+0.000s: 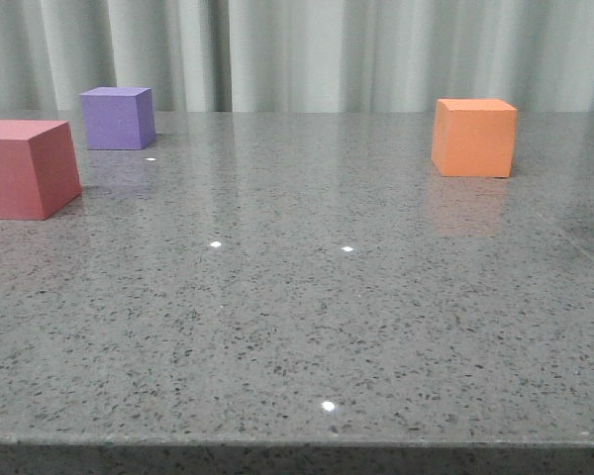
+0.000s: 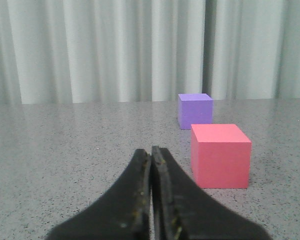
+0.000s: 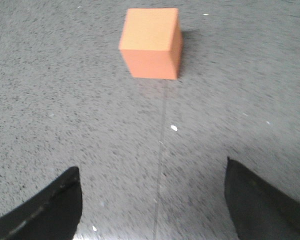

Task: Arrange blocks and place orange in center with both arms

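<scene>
Orange cube (image 1: 474,137) sits far right on the speckled grey stone bench (image 1: 297,327), well apart from the purple cube (image 1: 118,118) and pinkish-red cube (image 1: 25,168) at far left. Pale pleated curtains (image 1: 307,54) hang behind. No writing shows anywhere. Left gripper (image 2: 151,155) has its fingers pressed together, holding nothing; right gripper (image 3: 152,200) is spread wide, facing the orange cube.

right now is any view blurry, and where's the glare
Right wrist view: table streaked with motion blur, orange cube soft-edged. Front view: sharp, with small glare dots on the table and a faint reflection under the orange cube. Left wrist view: cubes clear, shut left gripper slightly soft.
</scene>
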